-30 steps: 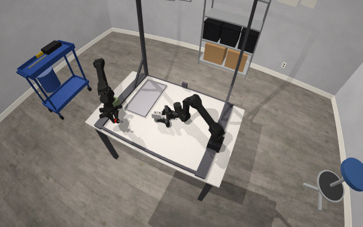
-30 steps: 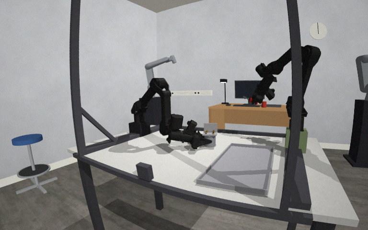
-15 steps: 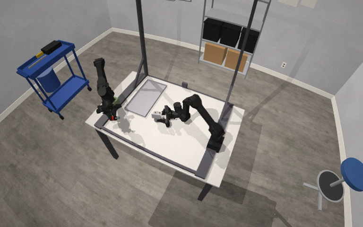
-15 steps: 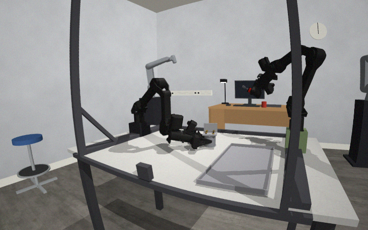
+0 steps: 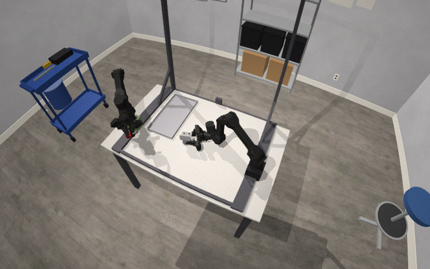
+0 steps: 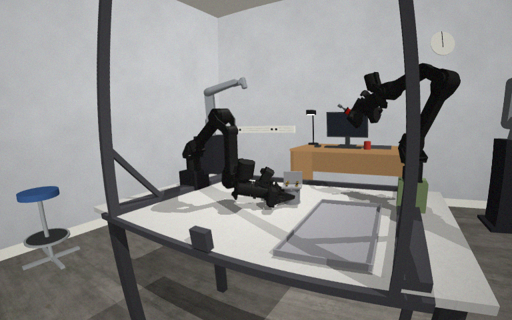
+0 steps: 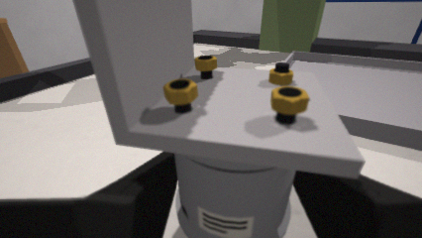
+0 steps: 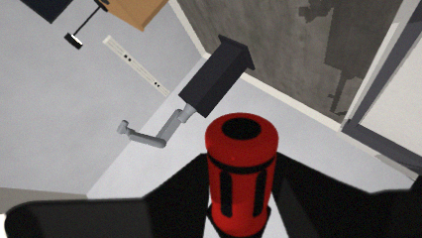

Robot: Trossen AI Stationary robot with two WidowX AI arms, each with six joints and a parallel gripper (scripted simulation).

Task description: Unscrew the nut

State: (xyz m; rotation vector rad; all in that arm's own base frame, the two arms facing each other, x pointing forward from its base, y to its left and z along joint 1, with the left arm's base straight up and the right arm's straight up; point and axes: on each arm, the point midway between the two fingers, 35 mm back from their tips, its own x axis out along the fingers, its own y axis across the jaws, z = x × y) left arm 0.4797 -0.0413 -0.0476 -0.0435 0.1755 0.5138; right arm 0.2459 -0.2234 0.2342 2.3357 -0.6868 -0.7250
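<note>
Our right gripper (image 5: 129,135) (image 6: 349,115) (image 8: 237,160) is gripping the red-handled driver (image 5: 129,134) (image 6: 347,111) (image 8: 242,154), its shaft pointing toward ten o'clock in the exterior view, while the module is lying toward seven, so we are likely needing to swing it over and point it down. Our left gripper (image 5: 190,138) (image 6: 289,195) (image 7: 233,154) is clasping the upright joint module (image 6: 297,196) (image 7: 235,190) under the bracket (image 5: 185,135) (image 6: 293,177) (image 7: 243,136); in its wrist view the seated nut (image 7: 280,75) is sitting at two o'clock on the plate, on the far side, seemingly nearer our right arm.
</note>
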